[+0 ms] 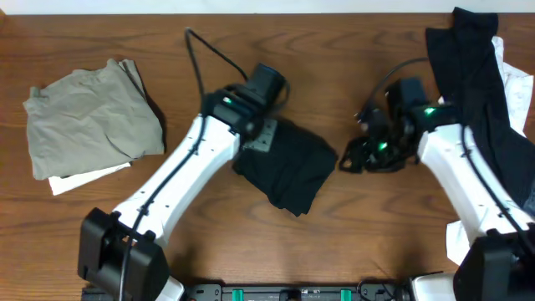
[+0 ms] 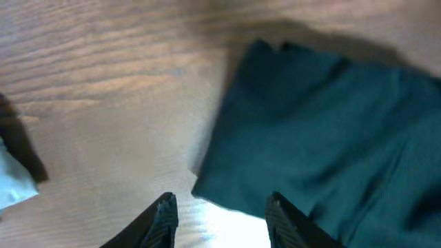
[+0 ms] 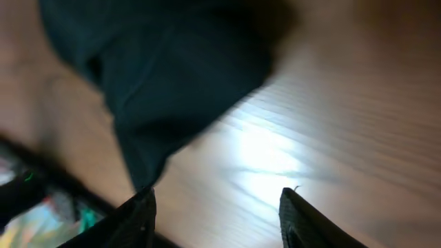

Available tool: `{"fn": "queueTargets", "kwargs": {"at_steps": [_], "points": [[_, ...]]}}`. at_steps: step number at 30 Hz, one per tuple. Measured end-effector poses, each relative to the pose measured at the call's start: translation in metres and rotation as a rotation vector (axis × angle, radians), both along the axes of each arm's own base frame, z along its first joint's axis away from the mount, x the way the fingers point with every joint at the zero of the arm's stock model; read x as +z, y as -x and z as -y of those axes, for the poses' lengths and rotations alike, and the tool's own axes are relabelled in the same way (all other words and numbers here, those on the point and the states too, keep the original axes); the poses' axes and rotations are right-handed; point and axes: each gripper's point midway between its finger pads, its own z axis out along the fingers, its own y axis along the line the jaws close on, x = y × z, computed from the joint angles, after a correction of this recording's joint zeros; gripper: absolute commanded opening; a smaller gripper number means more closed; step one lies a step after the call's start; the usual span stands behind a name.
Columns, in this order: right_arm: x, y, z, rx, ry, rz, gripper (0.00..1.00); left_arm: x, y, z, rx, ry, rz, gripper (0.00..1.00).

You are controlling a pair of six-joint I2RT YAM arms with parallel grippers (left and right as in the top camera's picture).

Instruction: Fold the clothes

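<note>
Overhead, you see a folded black garment (image 1: 288, 167) lying near the middle of the wooden table (image 1: 209, 242), a compact, roughly square packet set at a slant, with one corner pointing toward the near edge. The left gripper (image 2: 220, 213) stands at the packet's upper left edge. In the left wrist view its two dark fingers (image 2: 164, 210) are spread apart with nothing clamped between them. Bare wood and the near corner of the black cloth show in the gap, and the rest of the fabric stretches ahead and to the right of the fingers. The right gripper (image 3: 217, 207) hangs just beside the packet's right corner, apart from it in the overhead view. The right wrist picture is blurred, yet you can make out both fingers held wide over bare wood and gripping nothing. The black cloth fills the upper left of that view and its lowest tip comes down close to one finger; whether the two touch cannot be told. At the far left of the table lies a loosely folded olive-grey garment (image 1: 88, 117), resting on a white piece (image 1: 84, 177) whose edge sticks out along its lower side. At the far right corner a long black garment (image 1: 472, 75) is draped in a heap over other white cloth (image 1: 517, 88), and the right arm (image 1: 468, 184) runs beside it and partly over it.
</note>
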Motion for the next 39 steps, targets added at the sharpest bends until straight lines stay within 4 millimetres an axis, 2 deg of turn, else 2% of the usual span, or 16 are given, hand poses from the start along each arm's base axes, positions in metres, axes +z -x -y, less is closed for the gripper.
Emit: {"fn": "queueTargets", "kwargs": {"at_steps": [4,9,16,18,21,23,27,30,35,39], "points": [[-0.022,0.024,-0.039,0.074,-0.132,-0.028,0.54,-0.005,-0.016,-0.007,0.017,0.036,0.006,0.47],[-0.033,0.044,-0.073,0.119,-0.221,-0.045,0.54,-0.035,-0.024,-0.014,-0.003,0.007,-0.06,0.47],[-0.034,0.056,-0.098,0.135,-0.243,-0.061,0.5,-0.081,-0.018,-0.002,-0.083,0.022,-0.191,0.47],[-0.036,0.058,-0.1,0.134,-0.227,-0.066,0.43,-0.09,-0.016,0.0,-0.094,0.026,-0.216,0.47],[-0.038,0.062,-0.103,0.134,-0.206,-0.072,0.11,-0.097,-0.014,0.001,-0.101,0.03,-0.238,0.47],[-0.039,0.063,-0.104,0.133,-0.196,-0.075,0.03,-0.1,-0.013,0.002,-0.102,0.031,-0.249,0.47],[-0.043,0.067,-0.1,0.122,-0.163,-0.093,0.01,-0.109,-0.011,0.002,-0.102,0.025,-0.275,0.47],[-0.047,0.08,-0.094,0.118,-0.116,-0.143,0.02,-0.118,-0.008,0.001,-0.1,0.017,-0.3,0.47],[-0.052,0.113,-0.079,0.136,-0.025,-0.27,0.09,-0.122,0.0,-0.001,-0.1,0.014,-0.335,0.47],[-0.057,0.12,-0.068,0.144,0.029,-0.286,0.14,-0.123,0.005,-0.002,-0.099,0.011,-0.353,0.47]]}}
